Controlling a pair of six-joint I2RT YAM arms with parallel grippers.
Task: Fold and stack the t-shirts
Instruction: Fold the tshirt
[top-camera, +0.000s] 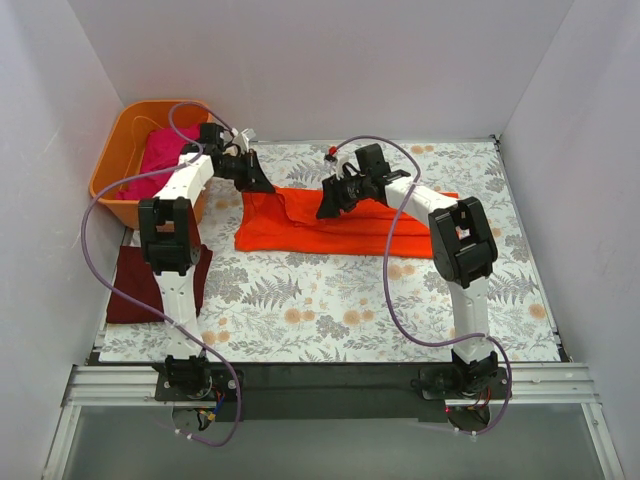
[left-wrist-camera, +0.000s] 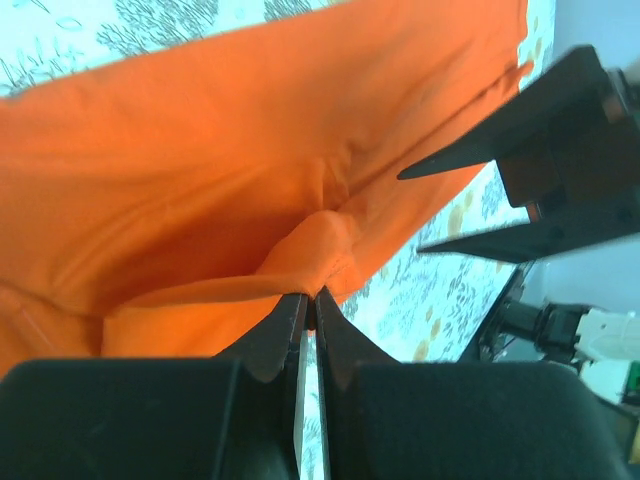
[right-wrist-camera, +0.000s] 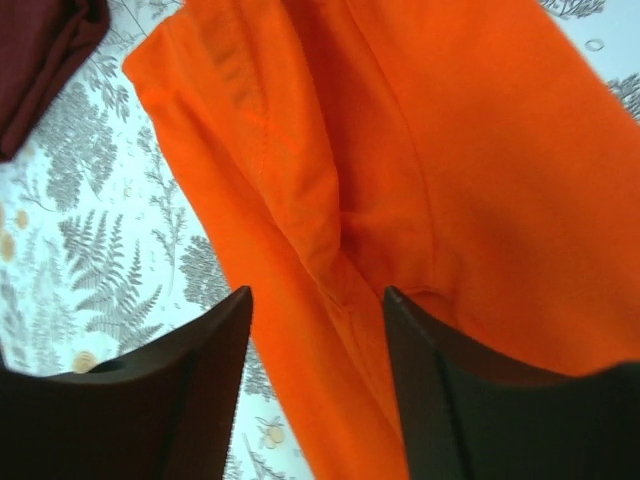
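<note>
The orange-red t-shirt (top-camera: 340, 228) lies partly folded as a wide strip across the far middle of the table. My left gripper (top-camera: 262, 185) is at its far left corner, shut on a pinch of its edge (left-wrist-camera: 320, 255). My right gripper (top-camera: 328, 206) is open over the shirt's middle, its fingers (right-wrist-camera: 190, 385) straddling a fold (right-wrist-camera: 330, 230); its open fingers also show in the left wrist view (left-wrist-camera: 520, 170). The maroon t-shirt (top-camera: 140, 285) lies folded at the table's left edge and shows in the right wrist view (right-wrist-camera: 40, 50). The magenta-pink t-shirt (top-camera: 165, 160) sits in the tub.
A rigid orange plastic tub (top-camera: 112, 165) stands at the far left corner. The table carries a fern-print cloth (top-camera: 330, 310). White walls close in the left, back and right sides. Purple cables loop from both arms.
</note>
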